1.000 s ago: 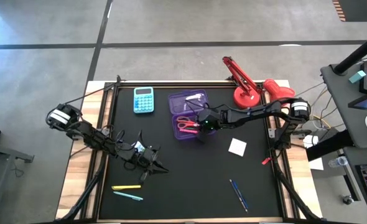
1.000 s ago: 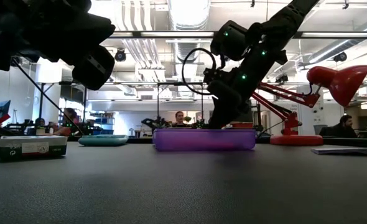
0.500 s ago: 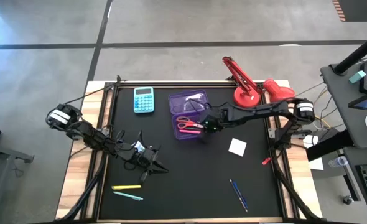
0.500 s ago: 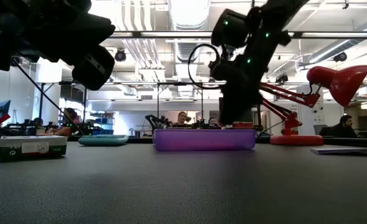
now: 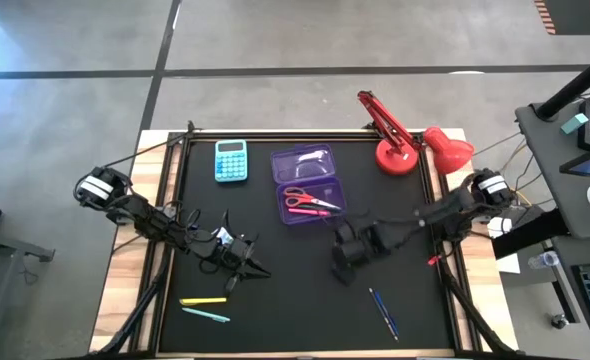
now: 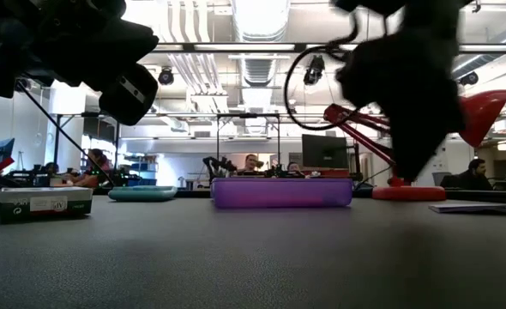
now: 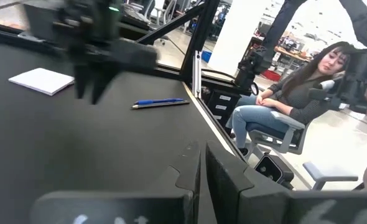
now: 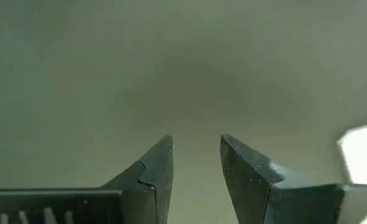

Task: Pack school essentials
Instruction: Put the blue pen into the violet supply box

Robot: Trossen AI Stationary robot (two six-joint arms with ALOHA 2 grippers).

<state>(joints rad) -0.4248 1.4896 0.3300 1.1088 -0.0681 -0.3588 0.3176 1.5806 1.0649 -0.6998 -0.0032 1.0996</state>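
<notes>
I have the right gripper [image 5: 345, 255] low over the black mat [image 5: 275, 300], just toward the near edge from the purple case [image 5: 311, 187], and its wrist camera shows the two fingers [image 8: 155, 168] apart with nothing between them. The small white square [image 8: 361, 152] sits just beside that gripper; from above the arm covers it.

The red-handled scissors [image 5: 305, 200] lie inside the near half of the purple case, which rests near the middle of the mat's far edge. The light-blue calculator [image 5: 231, 160] is left of the case, and the red desk lamp [image 5: 405, 145] stands at the far right corner.

The left gripper [image 5: 250, 265] waits over the left part of the mat, its fingers [image 7: 224, 180] close together with only a thin slit between them and nothing held. Toward the near left corner lie a yellow pen [image 5: 203, 300] and a teal pen [image 5: 207, 315], near each other. A blue pen [image 5: 382, 311] lies toward the near right corner. At table level I can see a green-and-white packet [image 6: 45, 203] on the mat.

A seated person [image 7: 295, 93] shows beyond the table.
</notes>
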